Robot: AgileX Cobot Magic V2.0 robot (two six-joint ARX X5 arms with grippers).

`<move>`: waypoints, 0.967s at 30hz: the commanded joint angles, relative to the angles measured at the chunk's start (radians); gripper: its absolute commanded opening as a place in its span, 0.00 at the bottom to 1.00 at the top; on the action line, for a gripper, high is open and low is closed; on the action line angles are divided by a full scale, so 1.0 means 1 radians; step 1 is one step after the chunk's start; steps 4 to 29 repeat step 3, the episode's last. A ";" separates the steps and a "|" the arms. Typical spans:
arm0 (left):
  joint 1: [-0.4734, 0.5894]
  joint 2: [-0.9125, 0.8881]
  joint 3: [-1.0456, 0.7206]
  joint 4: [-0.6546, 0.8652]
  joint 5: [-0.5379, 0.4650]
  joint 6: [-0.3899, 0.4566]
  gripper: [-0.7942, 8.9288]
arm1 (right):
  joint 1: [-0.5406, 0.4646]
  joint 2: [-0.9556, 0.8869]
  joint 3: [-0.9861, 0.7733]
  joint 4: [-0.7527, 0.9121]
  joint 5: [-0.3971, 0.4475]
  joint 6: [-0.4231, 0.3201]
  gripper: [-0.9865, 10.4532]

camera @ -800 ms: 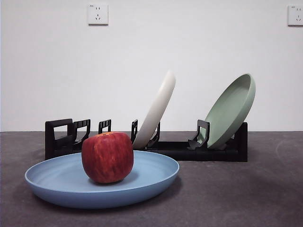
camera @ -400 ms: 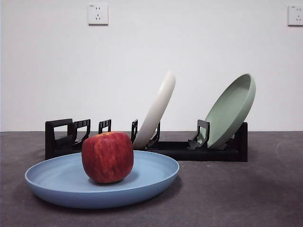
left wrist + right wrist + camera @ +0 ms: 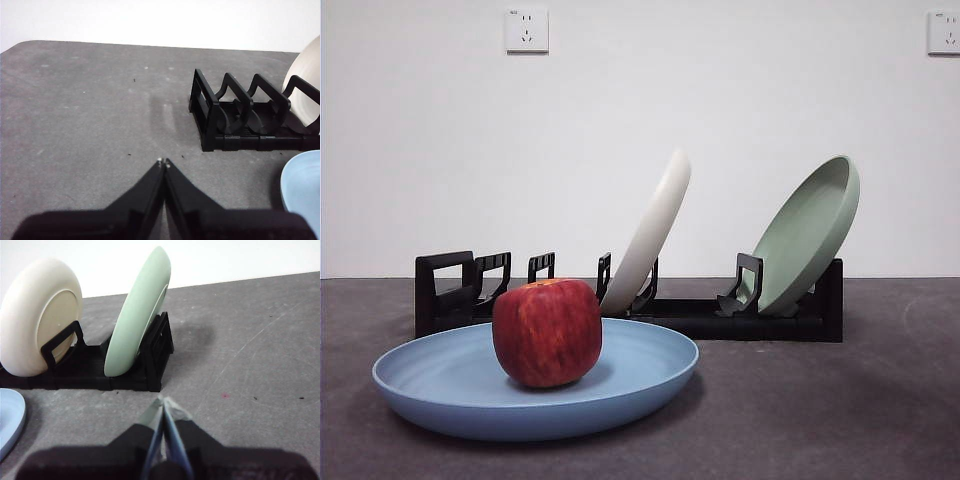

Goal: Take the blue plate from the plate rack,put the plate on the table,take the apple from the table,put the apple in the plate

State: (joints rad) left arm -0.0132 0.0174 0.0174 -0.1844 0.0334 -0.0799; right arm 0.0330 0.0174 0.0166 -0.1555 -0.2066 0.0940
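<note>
Nothing has moved: the apple (image 3: 547,332) sits in the blue plate (image 3: 450,385) near the table's (image 3: 880,420) front edge, both pincers, left gripper (image 3: 163,162) and right gripper (image 3: 163,401), pressed together and empty, so only a stray arm sweep could roll it off.

Left gripper (image 3: 163,162) hangs above the table with its two black jaws pressed tip to tip, nothing between them. Right gripper (image 3: 163,401) matches it, jaws together and empty, poised over the table as well. Neither arm reaches into the front view; both sit back, clear of everything.
</note>
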 commanded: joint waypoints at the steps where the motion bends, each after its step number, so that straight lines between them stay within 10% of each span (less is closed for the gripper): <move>1: 0.002 -0.003 -0.013 0.002 -0.003 -0.006 0.08 | 0.002 0.000 -0.011 -0.010 0.003 0.010 0.09; 29: 0.002 -0.003 -0.013 0.002 -0.003 -0.006 0.08 | 0.002 0.000 -0.011 -0.010 0.003 0.010 0.09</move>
